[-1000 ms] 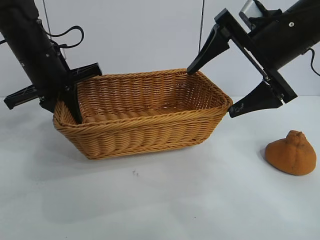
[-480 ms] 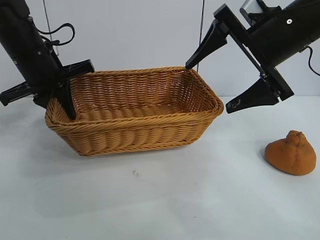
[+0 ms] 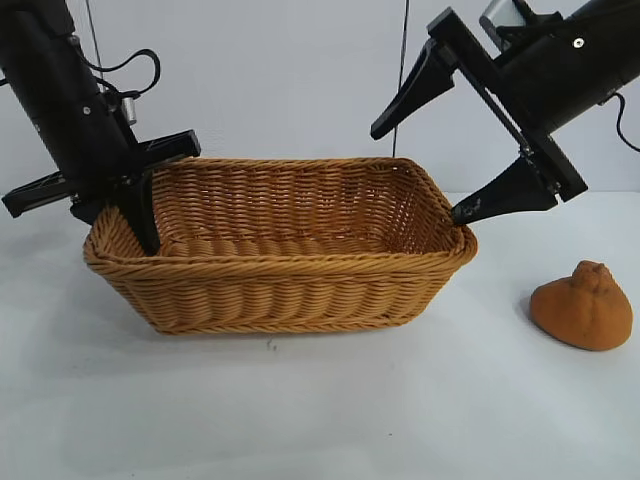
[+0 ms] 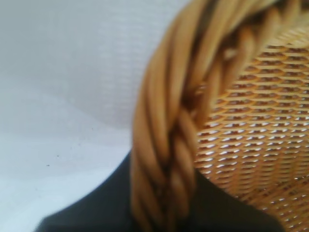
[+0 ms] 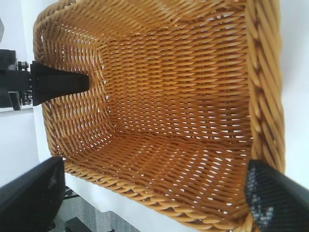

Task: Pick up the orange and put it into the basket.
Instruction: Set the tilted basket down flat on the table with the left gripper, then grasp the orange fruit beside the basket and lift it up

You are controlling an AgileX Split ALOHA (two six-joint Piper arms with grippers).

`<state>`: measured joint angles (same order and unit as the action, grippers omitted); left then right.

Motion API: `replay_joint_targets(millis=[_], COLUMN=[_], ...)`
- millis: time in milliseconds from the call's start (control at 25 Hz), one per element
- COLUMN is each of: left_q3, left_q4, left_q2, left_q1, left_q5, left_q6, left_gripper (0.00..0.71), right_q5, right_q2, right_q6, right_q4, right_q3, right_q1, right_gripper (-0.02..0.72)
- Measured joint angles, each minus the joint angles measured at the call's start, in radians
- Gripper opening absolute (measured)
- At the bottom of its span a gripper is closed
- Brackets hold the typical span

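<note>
The orange [image 3: 583, 307] sits on the white table at the right, apart from both grippers. The wicker basket [image 3: 280, 262] stands left of it. My left gripper [image 3: 140, 235] is shut on the basket's left braided rim [image 4: 164, 121], one finger inside and one outside. My right gripper [image 3: 420, 172] is wide open above the basket's right end, its lower fingertip [image 3: 462, 213] close to the rim corner. The right wrist view looks down into the empty basket [image 5: 263, 72] between my open right gripper [image 5: 152, 198]; the left finger [image 5: 58, 82] shows at the far wall.
The white table [image 3: 330, 410] runs in front of the basket and around the orange. A pale wall stands behind. Cables hang behind both arms.
The basket, held by my left gripper, slid left and then swung back right and squared up, so its right corner now lies by my right gripper's lower finger. The orange has not moved.
</note>
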<state>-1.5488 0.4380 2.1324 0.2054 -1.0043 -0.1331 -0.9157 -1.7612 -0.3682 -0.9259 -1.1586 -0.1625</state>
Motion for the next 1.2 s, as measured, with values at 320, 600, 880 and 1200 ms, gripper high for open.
replay_joint_targets(millis=[320, 600, 880, 1200], left_q3=[0.0, 0.0, -0.017, -0.146], left_q4=[-0.003, 0.014, 0.016, -0.201], left_q2=[0.067, 0.066, 0.015, -0.152], left_q1=[0.0, 0.0, 0.0, -0.001], left_q5=[0.006, 0.003, -0.015, -0.135], left_q6=[0.033, 0.039, 0.039, 0.041], left_gripper=[0.085, 0.354, 0.604, 0.613], right_q5=[0.003, 0.003, 0.003, 0.003], right_q2=[0.0, 0.0, 0.0, 0.0], right_q6=[0.0, 0.0, 0.0, 0.0], right_q4=[0.0, 0.0, 0.0, 0.0], right_q3=[0.0, 0.0, 0.0, 0.0], right_q1=[-0.001, -0.001, -0.001, -0.001], right_gripper=[0.694, 0.694, 0.694, 0.694])
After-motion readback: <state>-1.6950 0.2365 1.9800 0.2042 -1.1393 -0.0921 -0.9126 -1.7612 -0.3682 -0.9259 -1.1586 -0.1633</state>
